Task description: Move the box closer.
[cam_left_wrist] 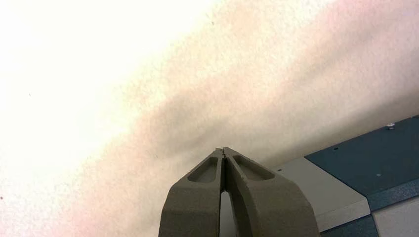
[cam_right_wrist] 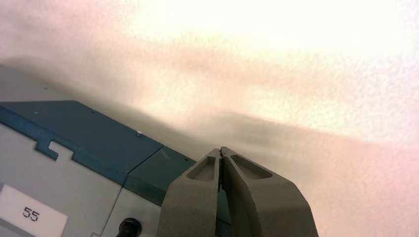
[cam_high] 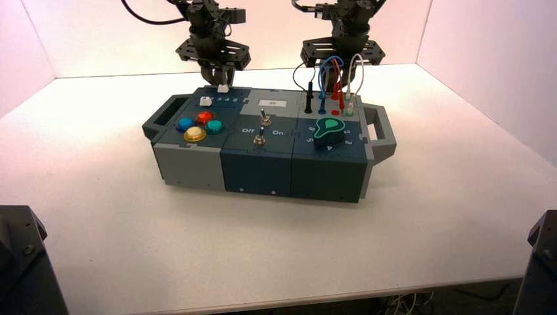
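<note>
The box (cam_high: 263, 167), dark teal and grey with a handle at each end, stands in the middle of the table. On top are coloured round buttons (cam_high: 199, 126), two toggle switches (cam_high: 261, 128), a green knob (cam_high: 328, 130) and looped plug wires (cam_high: 332, 75). My left gripper (cam_high: 221, 79) hangs at the box's far edge on its left part, shut and empty (cam_left_wrist: 224, 149), with the box's top (cam_left_wrist: 365, 163) beside it. My right gripper (cam_high: 341, 84) hangs behind the wires at the far edge, also shut and empty (cam_right_wrist: 220, 149), next to the box (cam_right_wrist: 74, 133).
White walls enclose the table on the far side and both flanks. The white table (cam_high: 263, 249) stretches from the box to the front edge. Dark robot parts sit at the near corners (cam_high: 23, 262) (cam_high: 542, 262). A white label (cam_right_wrist: 30, 213) on the box reads 55.
</note>
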